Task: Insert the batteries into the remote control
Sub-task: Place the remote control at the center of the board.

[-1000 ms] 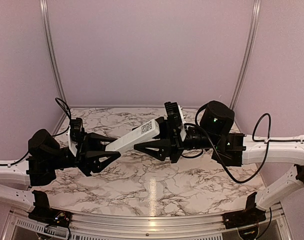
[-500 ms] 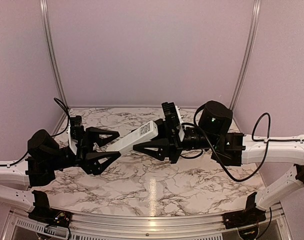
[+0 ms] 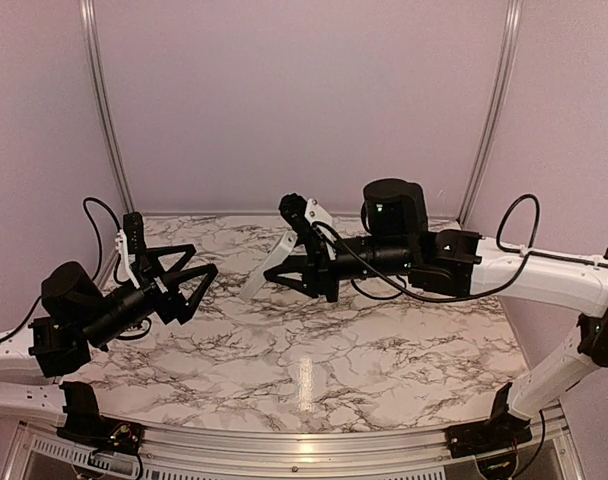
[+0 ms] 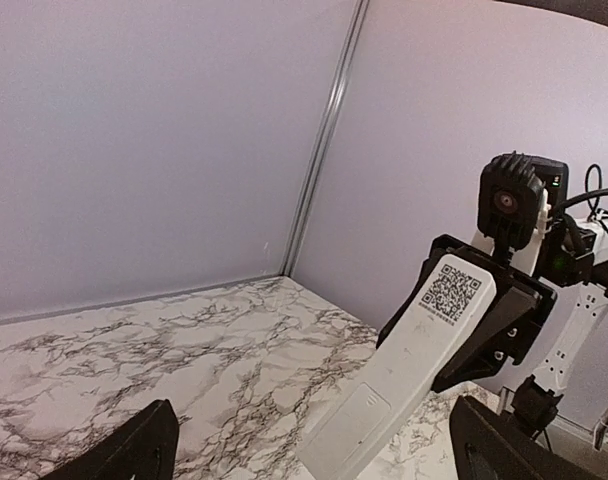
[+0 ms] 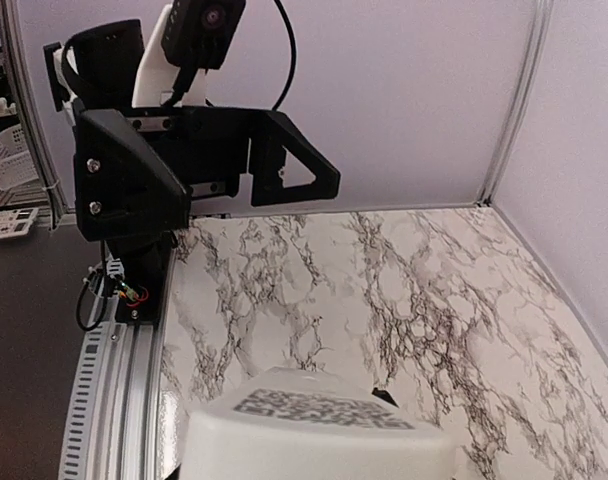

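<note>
Left hand (image 3: 199,263) now wide open, clear of remote control (image 4: 404,370) in grip of right hand (image 3: 277,273).

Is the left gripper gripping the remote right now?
No: the left gripper stands open, apart from the remote control, which only the right gripper holds.

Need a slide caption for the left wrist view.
Right gripper holds the remote control tilted over the marble table, QR label toward camera; left gripper open, empty.
</note>
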Controlling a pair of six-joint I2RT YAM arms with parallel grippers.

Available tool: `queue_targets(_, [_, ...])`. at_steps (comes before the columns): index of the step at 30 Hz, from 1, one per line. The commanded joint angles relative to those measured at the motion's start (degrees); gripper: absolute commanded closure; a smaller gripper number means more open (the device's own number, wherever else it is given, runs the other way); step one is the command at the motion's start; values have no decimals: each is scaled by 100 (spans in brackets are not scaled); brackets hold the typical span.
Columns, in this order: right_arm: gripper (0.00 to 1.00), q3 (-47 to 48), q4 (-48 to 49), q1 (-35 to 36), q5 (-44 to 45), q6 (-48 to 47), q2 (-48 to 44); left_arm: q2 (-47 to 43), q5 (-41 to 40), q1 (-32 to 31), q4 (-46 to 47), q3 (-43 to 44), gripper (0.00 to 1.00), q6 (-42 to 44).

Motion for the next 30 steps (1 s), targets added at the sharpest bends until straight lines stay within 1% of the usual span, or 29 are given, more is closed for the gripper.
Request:
queue_targets(1, [96, 594, -1865, -146, 968, -192, 728, -76, -1283, 335, -1353, 353, 1, -686])
queue_targets(4, [96, 882, -2468, -146, 1202, -192, 1311, -120, -1591, 569, -1760, 396, 1, -921])
queue_targets(8, [96, 1200, -3071, -144, 1528, -162, 1941, -281, -1861, 769, -1999, 352, 1, -1043])
queue_targets(12, [96, 1737, -3726, -147, 1697, -193, 2622, -331, -1922, 879, -2175, 359, 1, -1111])
queue_targets(15, [97, 2064, -4081, -145, 1623, -199, 3035, -329, -1943, 897, -2224, 350, 1, -1107])
queue_targets(18, [98, 2276, -4360, -145, 1530, -235, 3344, -357, -1934, 906, -2183, 297, 1, -1097])
queue_targets(22, [99, 2395, -4483, -145, 1485, -252, 3588, -422, -1991, 911, -2214, 219, 1, -1089])
queue_targets(30, [100, 2950, -5069, -20, 1493, -241, 4069, -445, -2446, 981, -2608, 255, 1, -1225])
